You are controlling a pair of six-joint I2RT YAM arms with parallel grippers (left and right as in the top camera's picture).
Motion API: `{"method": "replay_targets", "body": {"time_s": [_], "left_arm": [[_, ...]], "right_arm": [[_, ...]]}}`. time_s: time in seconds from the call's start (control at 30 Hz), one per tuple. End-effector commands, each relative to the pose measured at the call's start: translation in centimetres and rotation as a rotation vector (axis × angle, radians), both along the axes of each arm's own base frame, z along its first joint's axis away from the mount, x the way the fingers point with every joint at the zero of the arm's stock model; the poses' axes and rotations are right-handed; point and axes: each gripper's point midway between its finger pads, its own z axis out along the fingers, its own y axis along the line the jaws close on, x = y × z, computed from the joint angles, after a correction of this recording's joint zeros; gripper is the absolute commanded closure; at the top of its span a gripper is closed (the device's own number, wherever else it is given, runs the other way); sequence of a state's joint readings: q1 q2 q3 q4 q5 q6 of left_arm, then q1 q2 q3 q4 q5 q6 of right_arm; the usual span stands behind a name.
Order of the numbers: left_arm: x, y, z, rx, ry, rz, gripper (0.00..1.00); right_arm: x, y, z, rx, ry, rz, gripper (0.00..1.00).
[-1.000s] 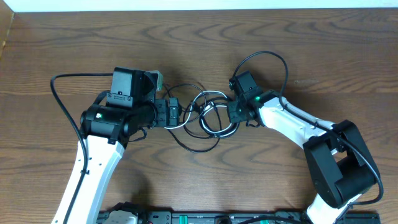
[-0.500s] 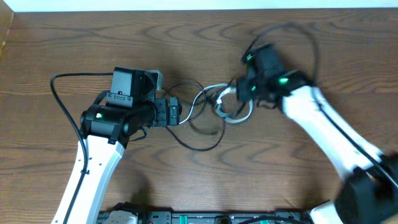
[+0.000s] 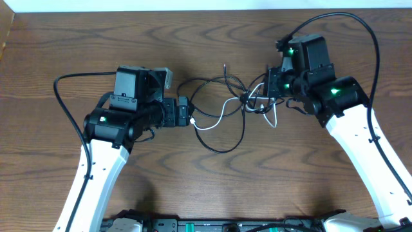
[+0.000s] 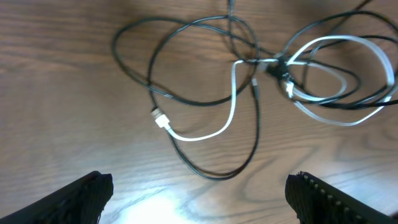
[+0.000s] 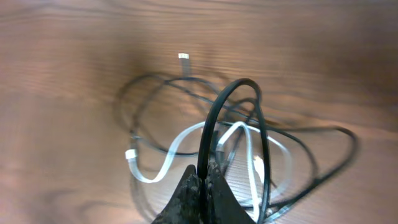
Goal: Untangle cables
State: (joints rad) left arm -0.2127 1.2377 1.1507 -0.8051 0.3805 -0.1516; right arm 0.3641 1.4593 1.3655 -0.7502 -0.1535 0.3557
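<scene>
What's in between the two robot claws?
The overhead view shows thin black and white cables looping on the brown wooden table between the left claw and the right claw, which pinches one.

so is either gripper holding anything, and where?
Right gripper is shut on a black cable, at the base of its raised loop. Left gripper open, empty.

— What do the cables (image 3: 222, 151) look like?
— Thin, limp cords lying on the table (image 3: 96, 38): several black cables (image 4: 257, 130) and one white cable (image 4: 232, 106), all crossing in one loose tangle
— Where is it tightest?
— Toward the right, where white loops and black strands bunch together. Leftward the black ones open into wide flat loops, and the white cable curves out to a small white plug (image 4: 160, 118)
— Anything off the table?
— One black strand arches up in a narrow loop, pinched in the right gripper (image 5: 202, 183)
</scene>
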Motion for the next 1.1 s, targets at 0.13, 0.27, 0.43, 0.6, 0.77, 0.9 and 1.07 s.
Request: {"method": "replay_targets", "body": {"time_s": [0.13, 0.27, 0.43, 0.6, 0.77, 0.9, 1.07], "left_arm": [[-0.3, -3.6, 0.5, -0.171, 0.041, -0.142, 0.06], [0.2, -4.0, -0.7, -0.184, 0.081, -0.15, 0.06], [0.5, -4.6, -2.7, -0.2, 0.16, -0.159, 0.07], [0.5, -6.3, -4.1, -0.203, 0.194, -0.207, 0.11], [0.9, -10.3, -4.6, -0.203, 0.133, -0.314, 0.11], [0.6, -12.9, -5.6, -0.206, 0.124, -0.379, 0.12], [0.5, -14.7, -9.5, -0.055, 0.125, -0.395, 0.17]], "right_arm": [[0.3, 1.2, 1.4, 0.094, -0.02, 0.013, 0.99], [0.6, 0.7, 1.4, 0.095, -0.017, -0.04, 0.99], [-0.2, -6.3, -1.5, -0.125, 0.073, -0.417, 0.95], [-3.3, -12.5, -3.3, -0.382, 0.152, -0.605, 0.99], [-4.2, -12.2, -4.3, -0.387, 0.212, -0.537, 0.67], [-4.6, -12.2, -4.5, -0.408, 0.23, -0.491, 0.54], [-4.5, -14.2, -4.6, -0.371, 0.258, -0.588, 0.35]]}}
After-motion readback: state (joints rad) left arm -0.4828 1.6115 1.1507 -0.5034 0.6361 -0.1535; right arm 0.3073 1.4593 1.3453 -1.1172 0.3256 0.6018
